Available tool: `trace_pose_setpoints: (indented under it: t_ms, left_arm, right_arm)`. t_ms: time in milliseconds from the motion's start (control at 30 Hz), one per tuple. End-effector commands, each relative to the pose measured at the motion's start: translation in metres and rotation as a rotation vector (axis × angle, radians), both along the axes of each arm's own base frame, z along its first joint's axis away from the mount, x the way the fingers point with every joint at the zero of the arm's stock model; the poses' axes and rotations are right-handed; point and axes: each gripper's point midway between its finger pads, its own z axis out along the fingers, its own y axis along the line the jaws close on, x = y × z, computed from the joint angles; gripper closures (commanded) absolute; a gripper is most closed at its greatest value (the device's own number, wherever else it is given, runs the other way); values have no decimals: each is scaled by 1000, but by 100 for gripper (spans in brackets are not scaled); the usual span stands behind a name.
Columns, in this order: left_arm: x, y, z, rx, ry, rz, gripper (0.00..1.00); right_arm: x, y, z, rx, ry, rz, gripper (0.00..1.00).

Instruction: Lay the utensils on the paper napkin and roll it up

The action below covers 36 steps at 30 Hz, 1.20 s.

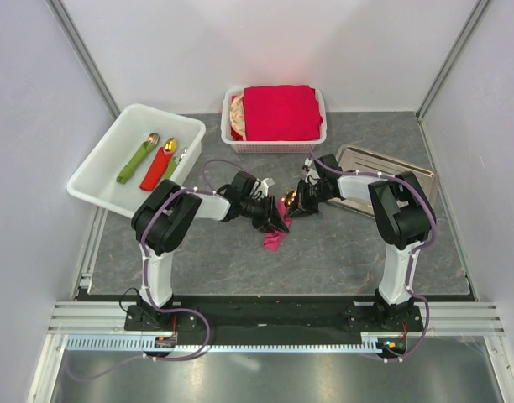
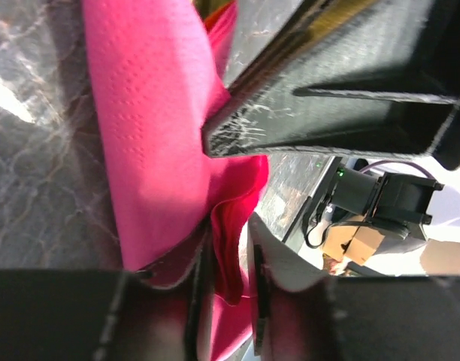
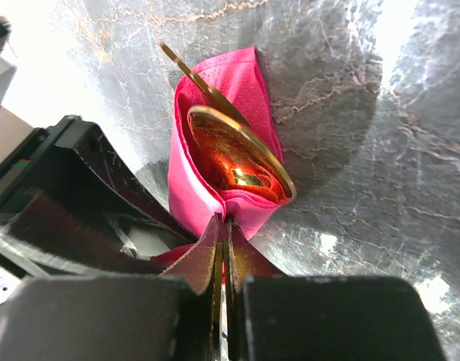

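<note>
The magenta paper napkin (image 1: 275, 239) lies at the table's middle, wrapped around the gold utensils. In the right wrist view the napkin (image 3: 189, 195) cups a gold spoon bowl (image 3: 237, 158), and a second slim gold piece (image 3: 189, 68) sticks out above it. The spoon also shows from above (image 1: 288, 199). My right gripper (image 3: 224, 248) is shut on the napkin's edge just below the spoon bowl, and it shows in the top view (image 1: 292, 206). My left gripper (image 2: 226, 293) has a fold of the napkin (image 2: 155, 135) between its nearly closed fingers, and it shows in the top view (image 1: 274, 220). The right gripper (image 2: 328, 98) shows close above it.
A white bin (image 1: 97, 168) at the back left holds spoons bundled in green (image 1: 135, 161) and red (image 1: 159, 168) napkins. A white basket (image 1: 320, 138) at the back holds a stack of red napkins (image 1: 280, 113). A metal tray (image 1: 366, 159) lies behind the right arm.
</note>
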Motion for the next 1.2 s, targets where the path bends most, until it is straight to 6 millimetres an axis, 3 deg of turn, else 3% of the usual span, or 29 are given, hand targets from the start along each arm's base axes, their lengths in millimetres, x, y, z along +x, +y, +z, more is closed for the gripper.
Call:
trace_pose_setpoints:
  t_ms: [0,200,300,400,433,600,800,1033,1167]
  left_arm:
    - [-1,2,28,-27,-102,-41,63]
    - [-19,3,80,-180,-137,-99,46]
    - [-23,13,87,-204,-123,-82,42]
    - [-19,29,82,-206,-59,-4,43]
    - [-15,30,90,-241,-93,5,43]
    - [-12,40,80,-228,-74,41,52]
    - [-8,28,65,-202,-39,40,63]
    - [-14,19,46,-187,21,32,82]
    - [-16,16,37,-174,35,22,84]
  right_arm:
    - [-6,-16,-35,-124,29,-6,100]
    - [-6,-20,-40,-139,25,1,100]
    - [-7,-22,-43,-139,30,3,100]
    - [-8,-24,-45,-133,33,5,100]
    - [-9,-24,-46,-134,36,5,100]
    - [-9,-27,-49,-132,42,-2,100]
    - [-8,-26,-49,-128,43,-9,100]
    - [-8,-28,-50,-129,45,-11,100]
    - [-9,-27,-50,-128,47,-10,100]
